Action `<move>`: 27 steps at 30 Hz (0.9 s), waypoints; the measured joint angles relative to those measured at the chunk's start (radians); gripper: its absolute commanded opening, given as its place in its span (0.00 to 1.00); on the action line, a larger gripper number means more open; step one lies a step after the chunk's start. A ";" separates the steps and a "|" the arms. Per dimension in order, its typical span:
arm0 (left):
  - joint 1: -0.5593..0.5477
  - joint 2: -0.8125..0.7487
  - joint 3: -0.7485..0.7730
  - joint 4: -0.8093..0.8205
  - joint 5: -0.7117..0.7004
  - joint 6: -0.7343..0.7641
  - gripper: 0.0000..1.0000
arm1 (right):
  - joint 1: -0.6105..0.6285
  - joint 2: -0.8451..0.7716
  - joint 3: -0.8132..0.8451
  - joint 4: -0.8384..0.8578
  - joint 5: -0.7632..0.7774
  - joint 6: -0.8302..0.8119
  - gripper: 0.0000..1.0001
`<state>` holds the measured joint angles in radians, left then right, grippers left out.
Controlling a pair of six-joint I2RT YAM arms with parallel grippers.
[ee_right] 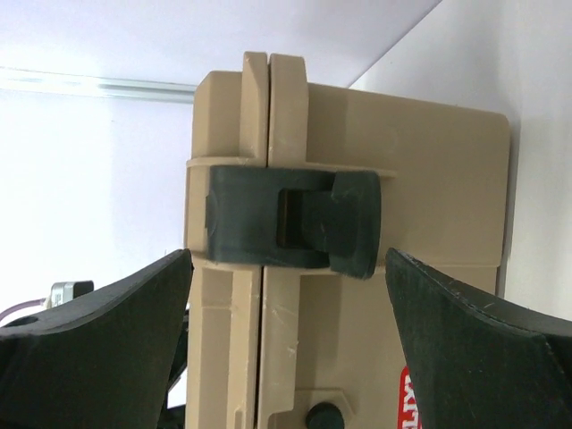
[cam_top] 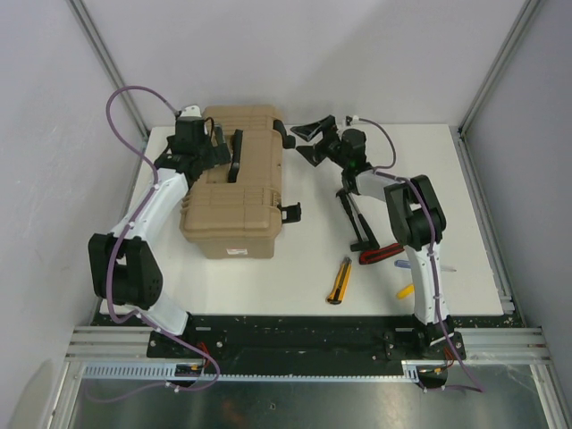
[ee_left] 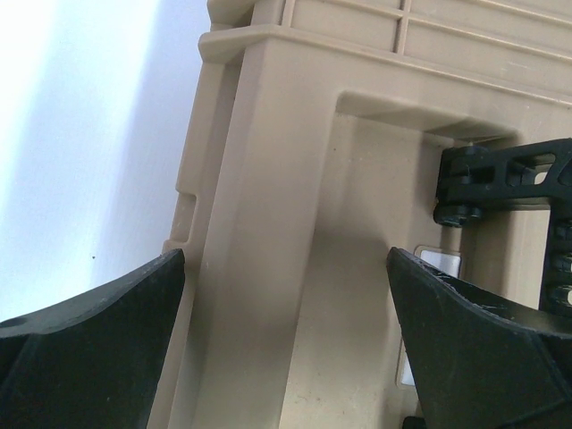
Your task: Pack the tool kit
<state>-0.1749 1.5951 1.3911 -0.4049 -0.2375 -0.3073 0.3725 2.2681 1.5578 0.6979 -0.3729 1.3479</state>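
Observation:
A tan tool case [cam_top: 234,192] lies closed on the white table, with a black carry handle [cam_top: 237,157] on top. My left gripper [cam_top: 217,146] is open over the case's back left part; in the left wrist view [ee_left: 286,255] its jaws stand wide apart over the tan lid [ee_left: 295,223], holding nothing. My right gripper [cam_top: 306,139] is open beside the case's back right latch [cam_top: 284,132]. In the right wrist view [ee_right: 286,259] the jaws stand either side of the case edge, just short of the dark closed latch [ee_right: 295,219].
A yellow and black utility knife [cam_top: 339,280] lies on the table in front of the case. Red-handled pliers [cam_top: 380,254] and a yellow-handled tool [cam_top: 405,290] lie by the right arm. A second latch [cam_top: 290,213] sticks out of the case's right side.

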 measured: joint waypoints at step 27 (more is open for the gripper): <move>-0.001 -0.008 0.000 -0.018 0.005 -0.007 1.00 | -0.016 0.066 0.092 0.088 -0.084 -0.078 0.84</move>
<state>-0.1757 1.5875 1.3911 -0.4225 -0.2321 -0.3145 0.3565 2.3344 1.6501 0.7856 -0.4564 1.2701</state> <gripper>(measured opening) 0.994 0.849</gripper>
